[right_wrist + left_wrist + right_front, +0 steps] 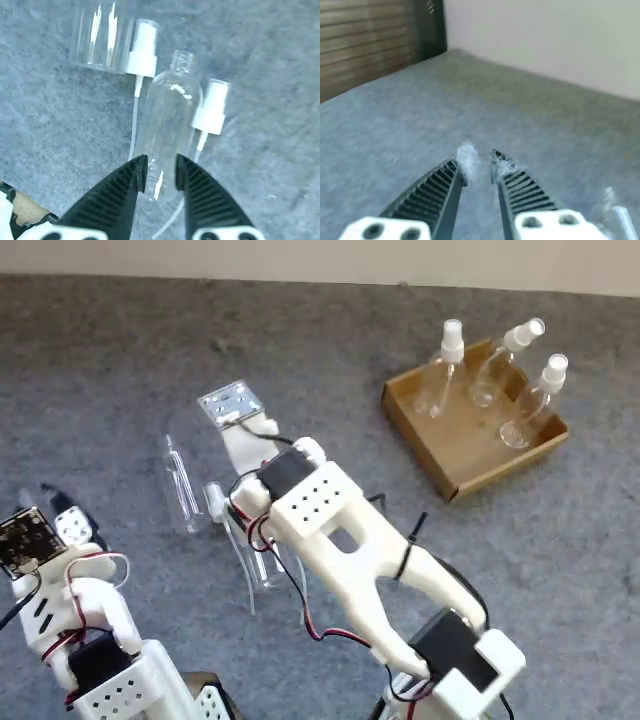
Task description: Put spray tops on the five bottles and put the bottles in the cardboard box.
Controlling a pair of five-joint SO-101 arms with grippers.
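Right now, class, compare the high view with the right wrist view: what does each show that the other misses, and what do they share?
High view: the cardboard box holding three capped bottles. Right wrist view: the right gripper, open over an uncapped bottle with a bare neck, and two loose spray tops with dip tubes lying beside it. Shared: another uncapped bottle lying on the grey carpet.

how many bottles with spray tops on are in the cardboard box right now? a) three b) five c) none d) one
a: the high view shows three bottles in the cardboard box, each with a white spray top on.
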